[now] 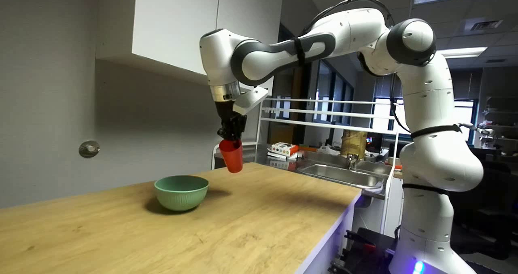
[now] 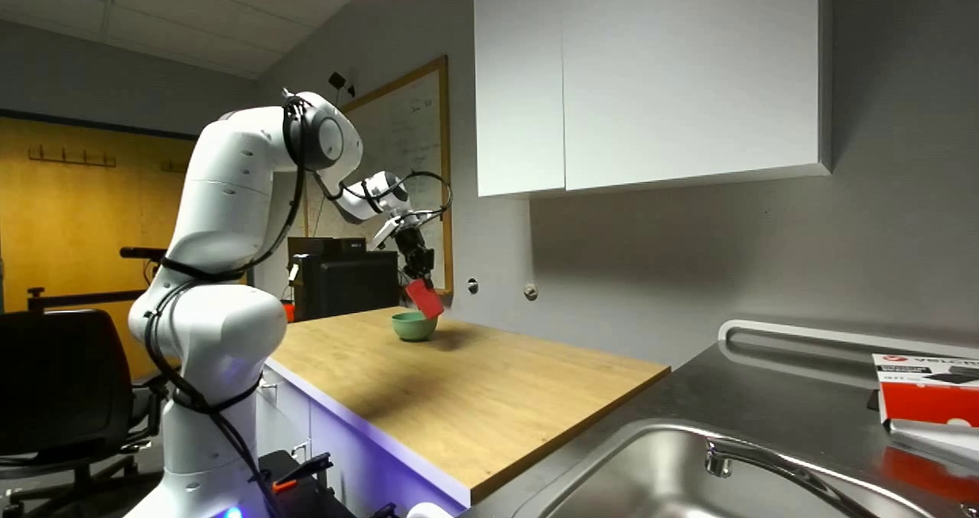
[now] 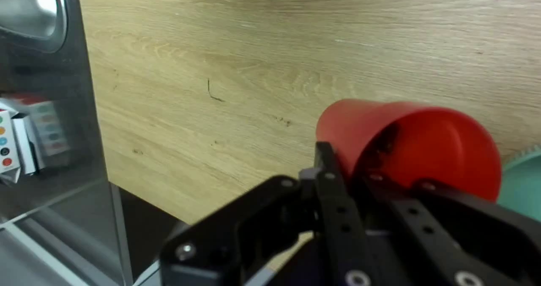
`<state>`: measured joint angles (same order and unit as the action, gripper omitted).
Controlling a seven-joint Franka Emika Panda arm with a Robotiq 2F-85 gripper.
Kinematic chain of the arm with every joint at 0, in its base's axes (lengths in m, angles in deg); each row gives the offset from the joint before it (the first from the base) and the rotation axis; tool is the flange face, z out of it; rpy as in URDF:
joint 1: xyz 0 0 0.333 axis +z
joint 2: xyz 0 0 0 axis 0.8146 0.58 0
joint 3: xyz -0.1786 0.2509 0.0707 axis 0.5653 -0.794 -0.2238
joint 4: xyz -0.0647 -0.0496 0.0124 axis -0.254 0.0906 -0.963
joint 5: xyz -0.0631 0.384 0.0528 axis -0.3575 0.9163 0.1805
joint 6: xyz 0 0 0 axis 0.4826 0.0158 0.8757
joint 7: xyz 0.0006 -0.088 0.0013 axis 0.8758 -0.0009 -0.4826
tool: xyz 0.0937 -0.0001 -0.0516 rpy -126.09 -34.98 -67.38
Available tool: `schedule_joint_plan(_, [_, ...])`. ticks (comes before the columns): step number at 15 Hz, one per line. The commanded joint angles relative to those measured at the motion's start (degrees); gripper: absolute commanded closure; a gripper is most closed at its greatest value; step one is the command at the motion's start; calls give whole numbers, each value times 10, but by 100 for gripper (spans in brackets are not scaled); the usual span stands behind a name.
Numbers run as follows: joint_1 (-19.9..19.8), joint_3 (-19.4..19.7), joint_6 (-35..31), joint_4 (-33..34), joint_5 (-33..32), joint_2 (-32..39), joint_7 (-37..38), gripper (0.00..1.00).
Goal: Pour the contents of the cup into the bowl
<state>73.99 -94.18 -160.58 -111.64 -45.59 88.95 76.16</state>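
Counter [image 1: 194,241] spreads nearest me in an exterior view, cupboards [image 1: 178,23] above, sink [image 1: 344,177] beyond; the gripper [image 1: 231,139] clasps the raised cup [image 1: 232,158], which hangs tilted below it, near the bowl [image 1: 181,200]. In an exterior view, faucet [image 2: 772,470] and box [image 2: 929,399] sit close, and the cup hides a bit of the bowl's edge. From the wrist, fingers [image 3: 338,203] pinch the cup's wall, the bowl just past its mouth.
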Motion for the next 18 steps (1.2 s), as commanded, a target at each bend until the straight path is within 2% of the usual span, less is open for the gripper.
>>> schedule_joint_plan(1, [52, -5, 77, 94, -69, 64, 15, 98])
schedule_joint_plan(9, [193, -7, 176, 227, -207, 188, -1, 98])
schedule_joint_plan(13, [265, 16, 200, 237, -321, 241, -19, 98])
schedule_joint_plan(18, [308, 43, 197, 227, -477, 279, -32, 98])
